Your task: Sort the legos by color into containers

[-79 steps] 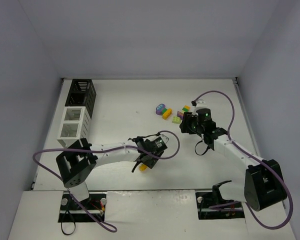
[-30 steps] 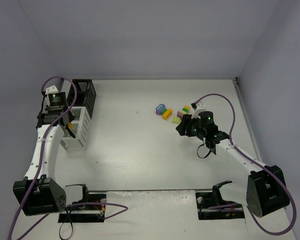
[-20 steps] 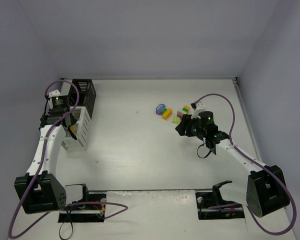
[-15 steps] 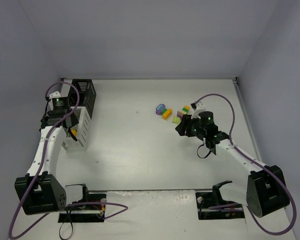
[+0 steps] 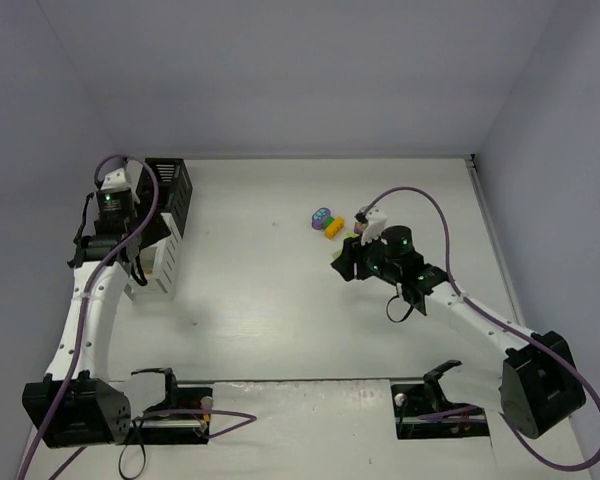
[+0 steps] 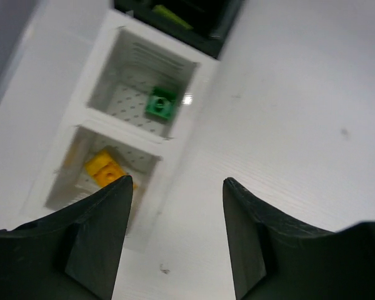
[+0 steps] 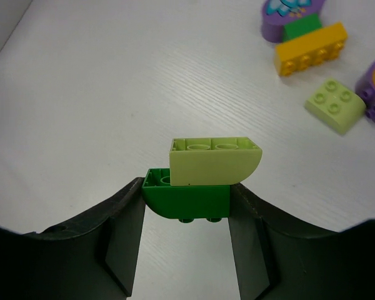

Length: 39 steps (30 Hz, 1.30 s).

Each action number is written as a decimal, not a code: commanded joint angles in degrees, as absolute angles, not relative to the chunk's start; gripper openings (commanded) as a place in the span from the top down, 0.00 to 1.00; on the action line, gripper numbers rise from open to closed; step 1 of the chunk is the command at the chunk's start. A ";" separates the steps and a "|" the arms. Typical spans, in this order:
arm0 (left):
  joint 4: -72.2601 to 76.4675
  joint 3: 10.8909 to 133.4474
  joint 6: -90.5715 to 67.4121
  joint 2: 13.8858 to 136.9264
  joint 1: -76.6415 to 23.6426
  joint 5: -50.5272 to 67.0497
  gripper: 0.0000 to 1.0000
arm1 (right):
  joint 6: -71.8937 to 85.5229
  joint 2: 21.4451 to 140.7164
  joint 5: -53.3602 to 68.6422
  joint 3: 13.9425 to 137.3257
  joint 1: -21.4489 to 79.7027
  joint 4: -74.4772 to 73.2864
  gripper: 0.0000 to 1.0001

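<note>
Left tool [image 6: 175, 184] spread above 2 white bins [image 6: 119, 127]; right tool [image 7: 186, 187] pinches 2 green bricks [image 7: 212, 159].

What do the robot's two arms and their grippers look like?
Left arm and right arm: white links, black joints and bases. A purple cable loops along each; a green light glows on each wrist. Left gripper and right gripper have broad, matte black fingers.

I'm looking at a white table [image 5: 280, 300] whose surface shows a fine wood-like grain in the close view. Pale grey-blue walls [image 5: 280, 70] box it in on the left, far and right sides. A few small dark specks sit on the tabletop.
</note>
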<state>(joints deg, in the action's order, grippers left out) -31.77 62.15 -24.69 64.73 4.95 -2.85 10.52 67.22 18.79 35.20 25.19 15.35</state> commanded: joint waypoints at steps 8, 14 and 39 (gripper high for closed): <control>-30.32 78.92 -24.00 72.24 -14.92 22.48 0.47 | -4.82 70.57 19.86 44.02 36.38 24.78 0.99; -27.87 83.49 -25.13 80.14 -20.91 31.01 0.47 | -8.96 76.01 21.18 49.39 39.11 24.52 0.97; -20.04 74.62 -30.41 86.22 -23.29 46.32 0.47 | -14.85 81.12 26.19 53.35 42.45 26.54 0.94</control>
